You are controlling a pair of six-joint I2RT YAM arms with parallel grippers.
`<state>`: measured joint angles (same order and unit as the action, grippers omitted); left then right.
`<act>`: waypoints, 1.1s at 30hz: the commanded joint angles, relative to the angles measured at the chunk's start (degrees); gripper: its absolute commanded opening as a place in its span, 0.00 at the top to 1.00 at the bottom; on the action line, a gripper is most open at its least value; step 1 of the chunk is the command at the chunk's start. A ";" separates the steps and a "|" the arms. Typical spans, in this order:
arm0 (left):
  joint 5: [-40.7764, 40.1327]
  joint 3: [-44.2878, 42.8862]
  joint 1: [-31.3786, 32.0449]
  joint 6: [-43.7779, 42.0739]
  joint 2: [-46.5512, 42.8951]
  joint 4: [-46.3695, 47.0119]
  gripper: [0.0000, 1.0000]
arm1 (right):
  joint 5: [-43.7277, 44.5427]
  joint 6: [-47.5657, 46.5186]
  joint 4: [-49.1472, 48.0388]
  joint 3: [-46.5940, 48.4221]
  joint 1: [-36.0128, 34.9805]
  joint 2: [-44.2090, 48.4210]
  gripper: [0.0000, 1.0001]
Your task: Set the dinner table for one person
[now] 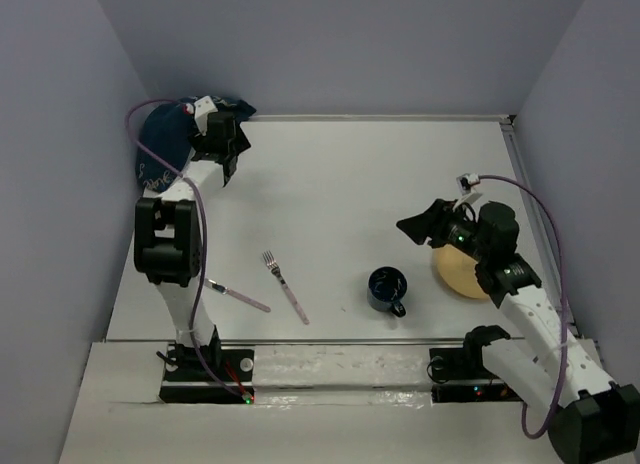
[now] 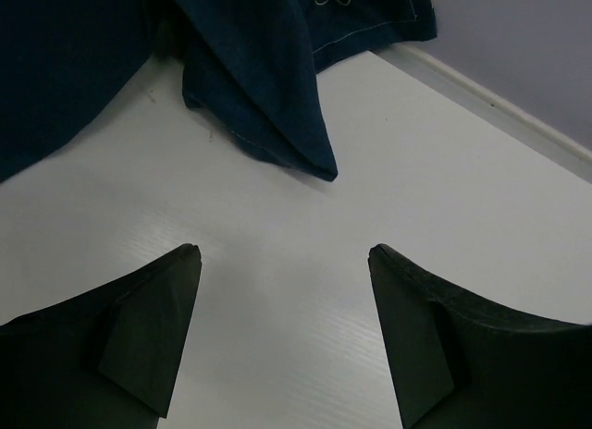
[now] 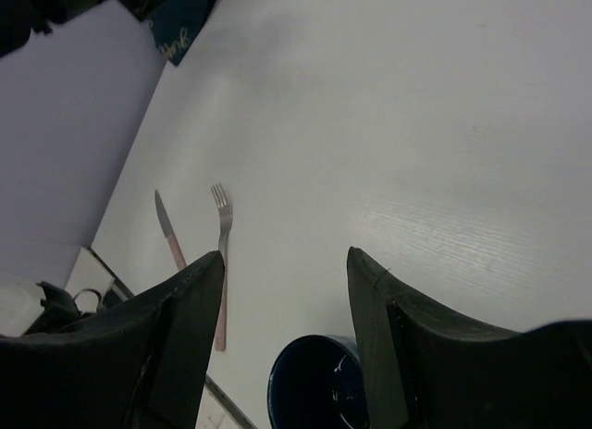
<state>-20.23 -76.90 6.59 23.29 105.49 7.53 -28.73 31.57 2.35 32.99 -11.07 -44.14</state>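
Plainly, both pairs of fingers stand spread and empty. The left gripper (image 2: 283, 255) hovers far left, just beside the dark blue cloth (image 2: 250, 78). The right gripper (image 3: 287, 258) hangs close by a dark blue mug (image 3: 314, 392); its contents cannot be made out. Fork (image 1: 285, 286) and knife (image 1: 238, 297) lie near-left on the white dinner table (image 1: 350, 184), and a tan dish (image 1: 455, 274) sits right, half hidden.

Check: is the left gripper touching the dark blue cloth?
Apart. Left wrist view shows bare white tabletop between the left gripper and the dark blue cloth's corner.
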 commanded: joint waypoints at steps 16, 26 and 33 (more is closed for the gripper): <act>-3.24 -50.17 -3.51 -2.72 34.24 -21.40 0.36 | 10.89 -5.64 -7.01 7.34 -17.32 -11.67 0.37; 6.85 -54.85 1.41 -3.77 33.64 -25.11 1.00 | 15.19 -7.31 -4.64 9.98 -17.32 -13.60 0.37; 16.35 -43.97 14.67 -1.41 20.38 -17.04 1.00 | 29.23 -11.27 1.95 12.97 -17.32 -13.52 0.39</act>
<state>-12.03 -125.69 13.19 20.75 139.37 -15.94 -9.72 23.83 1.39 42.35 -27.86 -58.87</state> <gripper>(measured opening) 0.033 0.618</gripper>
